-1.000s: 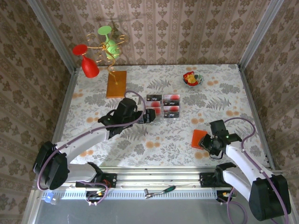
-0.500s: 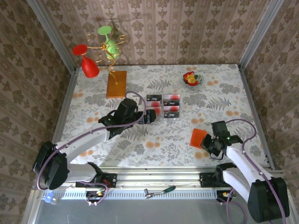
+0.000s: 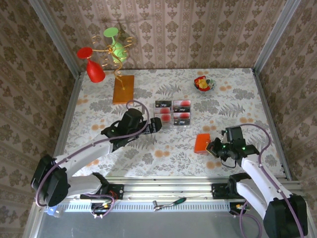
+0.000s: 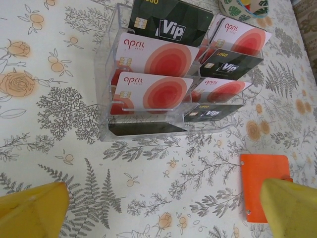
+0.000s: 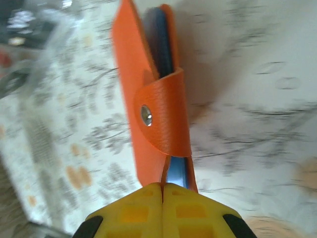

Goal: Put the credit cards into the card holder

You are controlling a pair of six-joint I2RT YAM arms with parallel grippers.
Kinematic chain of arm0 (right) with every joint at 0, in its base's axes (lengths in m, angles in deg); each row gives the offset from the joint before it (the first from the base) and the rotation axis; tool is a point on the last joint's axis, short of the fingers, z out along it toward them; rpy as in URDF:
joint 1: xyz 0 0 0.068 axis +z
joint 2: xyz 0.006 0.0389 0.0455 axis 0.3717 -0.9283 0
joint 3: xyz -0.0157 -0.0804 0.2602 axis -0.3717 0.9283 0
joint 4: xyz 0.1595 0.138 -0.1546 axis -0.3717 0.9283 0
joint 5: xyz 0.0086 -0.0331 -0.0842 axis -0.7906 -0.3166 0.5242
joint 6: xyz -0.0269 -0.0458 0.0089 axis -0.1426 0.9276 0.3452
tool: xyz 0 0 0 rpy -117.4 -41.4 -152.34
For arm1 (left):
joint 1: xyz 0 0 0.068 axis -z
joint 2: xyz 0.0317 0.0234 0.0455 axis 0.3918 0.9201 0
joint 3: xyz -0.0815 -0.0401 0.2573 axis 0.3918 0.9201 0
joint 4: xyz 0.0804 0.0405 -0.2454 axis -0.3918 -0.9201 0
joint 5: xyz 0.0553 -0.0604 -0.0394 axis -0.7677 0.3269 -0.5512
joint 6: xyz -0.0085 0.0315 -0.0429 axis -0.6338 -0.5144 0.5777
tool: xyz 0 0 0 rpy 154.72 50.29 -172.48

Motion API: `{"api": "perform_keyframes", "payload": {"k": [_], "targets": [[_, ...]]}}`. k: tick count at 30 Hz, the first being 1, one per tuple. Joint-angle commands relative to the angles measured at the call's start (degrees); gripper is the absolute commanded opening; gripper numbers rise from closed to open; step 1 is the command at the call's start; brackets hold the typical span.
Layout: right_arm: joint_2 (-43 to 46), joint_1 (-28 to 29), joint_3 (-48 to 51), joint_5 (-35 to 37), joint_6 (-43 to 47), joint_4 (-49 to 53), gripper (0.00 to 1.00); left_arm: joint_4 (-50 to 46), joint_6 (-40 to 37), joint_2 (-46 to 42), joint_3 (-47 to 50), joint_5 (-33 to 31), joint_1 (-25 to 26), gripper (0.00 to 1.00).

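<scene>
Right tool point(image 5: 162, 191) pinched shut on the edge of the orange card holder point(image 5: 158, 114), snap tab fastened, to the right of the clear tray point(image 4: 106, 99) and nearer the arm bases. Left tool point(image 4: 161, 208) spread wide, empty, just short of that tray. Credit cards point(image 4: 163, 64) upright in its compartments.

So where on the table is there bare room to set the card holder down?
Bare cloth lies between the tray and the near edge, left of the card holder, and right of the bowl. It is crowded at the tray's left, where the left fingers sit.
</scene>
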Motion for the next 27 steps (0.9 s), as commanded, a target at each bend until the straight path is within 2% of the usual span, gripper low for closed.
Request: {"api": "perform_keyframes", "payload": {"k": [1, 6, 10, 16, 27], "targets": [[-0.01, 5.41, -4.78, -6.08, -5.27, -8.20, 0.00, 1.06, 1.14, -1.15, 0.09, 2.38, -0.40, 1.00], [-4.53, 16.06, -9.98, -3.24, -10.54, -15.82, 0.00, 4.66, 1.45, 0.91, -0.10, 8.05, -0.87, 1.00], [-8.56, 21.56, -13.01, -1.99, -13.79, -22.20, 0.00, 8.46, 3.85, 0.92, 1.11, 10.37, -1.58, 1.00], [-12.86, 25.76, -16.29, -0.97, -17.63, -29.50, 0.00, 17.09, 10.35, 1.01, 4.05, 13.27, -3.27, 1.00], [-18.99, 31.27, -21.88, 1.43, -19.65, -34.76, 0.00, 23.05, 13.90, 3.71, 3.52, 14.92, -3.32, 1.00]]}}
